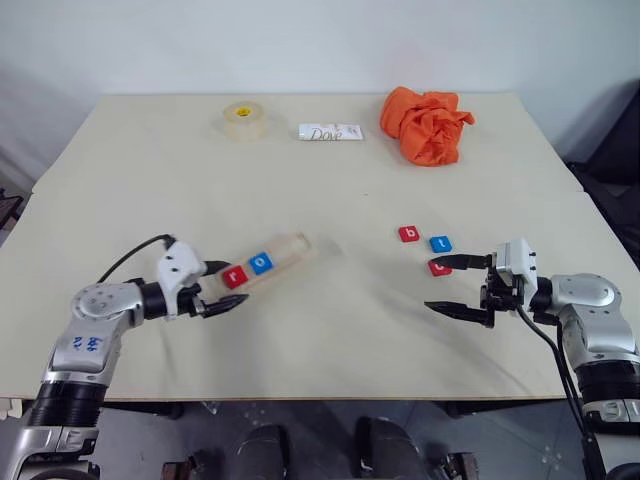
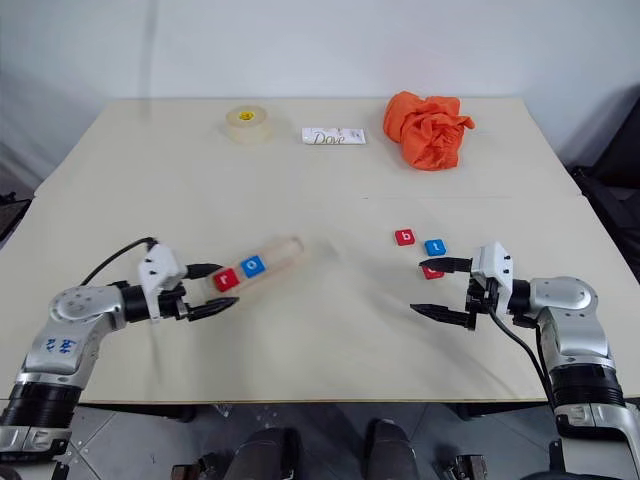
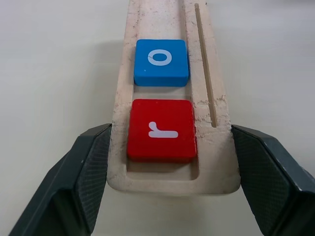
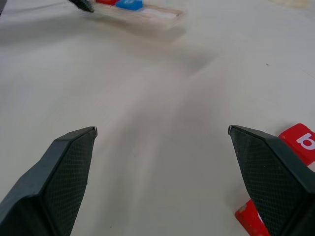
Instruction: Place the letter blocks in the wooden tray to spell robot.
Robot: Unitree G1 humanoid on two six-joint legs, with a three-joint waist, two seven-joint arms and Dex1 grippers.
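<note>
The wooden tray (image 1: 262,262) is seen held above the pale counter (image 1: 320,190) at near left, angled so that its far end points up and to the right. Two letter blocks are seated in its slot: a red "r" block (image 3: 162,130) at the near end and a blue "o" block (image 3: 161,62) just beyond it, the two close but not touching. The rest of the slot is bare. The left pincer (image 1: 222,288) is positioned at the tray's near end, its two black fingers (image 3: 78,177) spread to either side of the wood; the inner pads lie against the tray's edges, and a grip is made. The right pincer (image 1: 460,285) is held open wide at near right, above the counter, with nothing between its fingers. Three loose blocks are grouped just beside it: a red "b" block (image 1: 409,234), a blue "t" block (image 1: 440,243) to its right, and a third red block (image 1: 439,268) nearer, partly hidden behind the upper finger. Along the far edge are noted a roll of tape (image 1: 244,120), a white Dove packet (image 1: 331,132) and a crumpled orange cloth (image 1: 426,124).
</note>
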